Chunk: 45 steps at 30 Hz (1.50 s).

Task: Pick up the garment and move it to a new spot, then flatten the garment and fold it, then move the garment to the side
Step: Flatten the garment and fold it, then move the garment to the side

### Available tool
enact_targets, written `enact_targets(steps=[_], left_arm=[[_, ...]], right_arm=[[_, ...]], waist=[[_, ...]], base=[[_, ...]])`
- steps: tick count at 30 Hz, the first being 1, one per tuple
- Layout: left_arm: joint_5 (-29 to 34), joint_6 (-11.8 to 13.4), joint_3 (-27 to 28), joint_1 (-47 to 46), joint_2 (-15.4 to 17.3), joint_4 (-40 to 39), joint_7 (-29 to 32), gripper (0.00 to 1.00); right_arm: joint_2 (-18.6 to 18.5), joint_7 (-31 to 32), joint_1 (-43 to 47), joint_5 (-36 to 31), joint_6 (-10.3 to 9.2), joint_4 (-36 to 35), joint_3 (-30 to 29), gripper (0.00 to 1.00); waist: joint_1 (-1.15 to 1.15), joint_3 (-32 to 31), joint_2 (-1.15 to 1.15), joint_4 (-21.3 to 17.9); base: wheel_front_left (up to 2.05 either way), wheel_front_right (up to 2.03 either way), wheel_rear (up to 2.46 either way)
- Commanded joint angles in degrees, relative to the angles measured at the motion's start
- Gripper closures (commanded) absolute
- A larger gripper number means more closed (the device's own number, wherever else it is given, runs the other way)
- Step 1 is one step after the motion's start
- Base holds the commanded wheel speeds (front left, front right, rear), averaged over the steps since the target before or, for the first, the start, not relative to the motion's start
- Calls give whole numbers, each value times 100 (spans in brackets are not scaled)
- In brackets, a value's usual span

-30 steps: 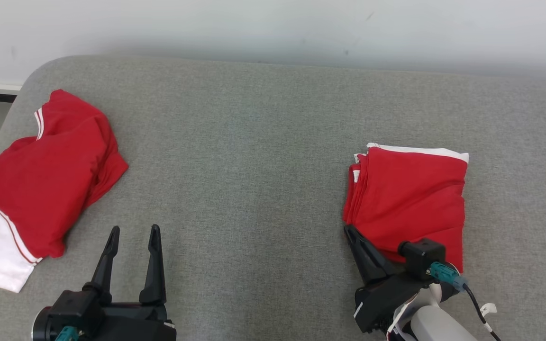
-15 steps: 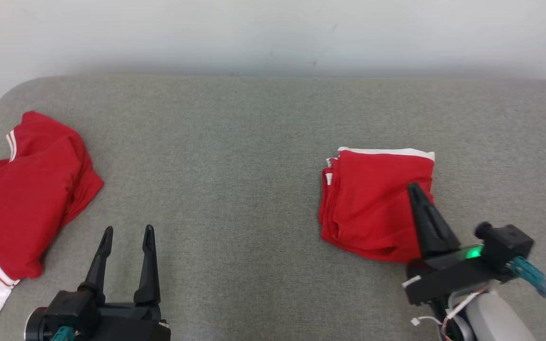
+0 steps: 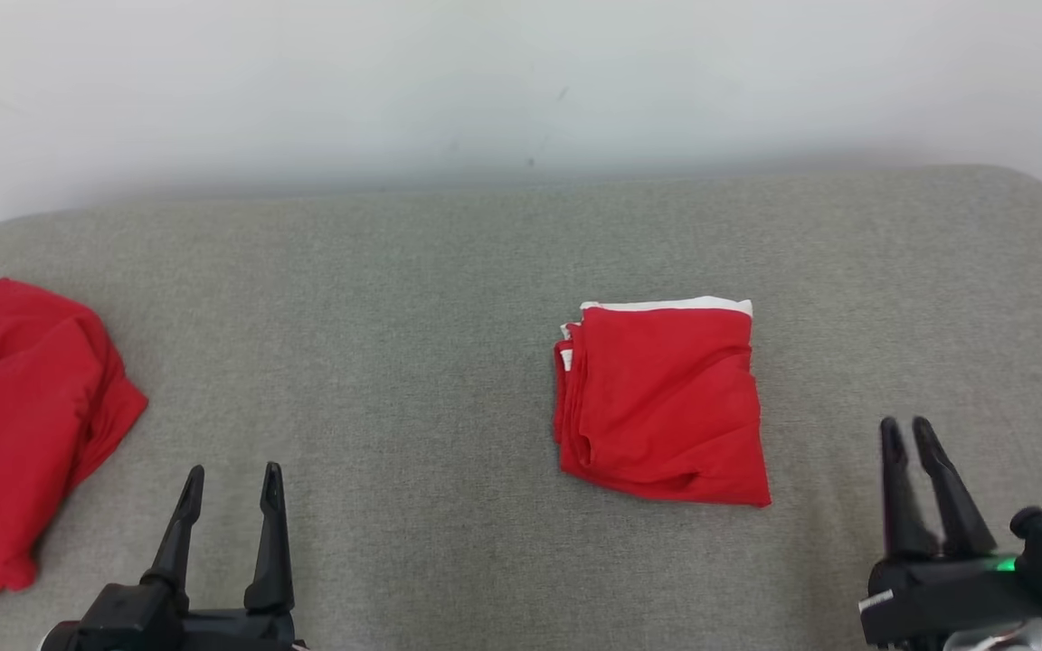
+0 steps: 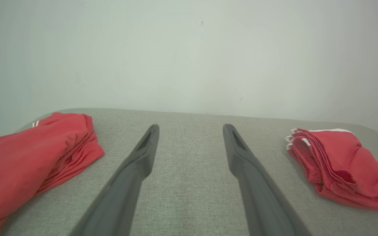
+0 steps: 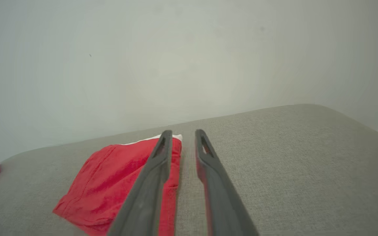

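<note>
Grey fabric surface (image 3: 412,298): padded, with rounded corners, set against a pale wall (image 3: 521,81). Folded red garment (image 3: 661,402): lies flat on the surface right of centre in the head view, a compact, roughly square stack. A white trim (image 3: 666,306) runs along its far edge, and the layered fold edges show on the side facing the robot's left. Its near edge is slightly rumpled, and nothing touches it. Crumpled red garment (image 3: 14,425): lies loose at the far left end of the surface, well apart from the folded one. It has red-and-white striped edging at its far corner and a little white at the lower left edge of the head view. Left gripper (image 3: 233,470): low at the lower left, between the two garments and nearer the crumpled one. Its fingers point away from the robot and are spread wide with bare grey fabric between them, and it holds nothing. Right gripper (image 3: 905,425): at the lower right, beside the folded garment on its right and clear of it. Its fingers are parted by a narrow gap and are empty. In the right wrist view the left finger overlaps the garment's right edge in the line of sight, and the grey surface shows through the gap. A green light (image 3: 1002,566) glows on the right gripper's body.
</note>
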Motion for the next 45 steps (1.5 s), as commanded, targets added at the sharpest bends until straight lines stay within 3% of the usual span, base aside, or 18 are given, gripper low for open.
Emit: enact_targets(steps=[1, 19, 45], left_arm=[[35, -5, 29, 77, -1, -5, -17, 0], [216, -12, 130, 512, 27, -85, -17, 0], [286, -13, 208, 622, 0, -201, -17, 0]], right_arm=[[15, -3, 95, -33, -14, -19, -17, 0], [133, -2, 720, -466, -14, -234, 27, 0], [155, -2, 749, -597, -14, -88, 186, 0]], waist=[[1, -77, 0, -77], [1, -410, 0, 16], [1, -466, 0, 126]], base=[[0, 0, 0], [0, 0, 0], [0, 0, 0]])
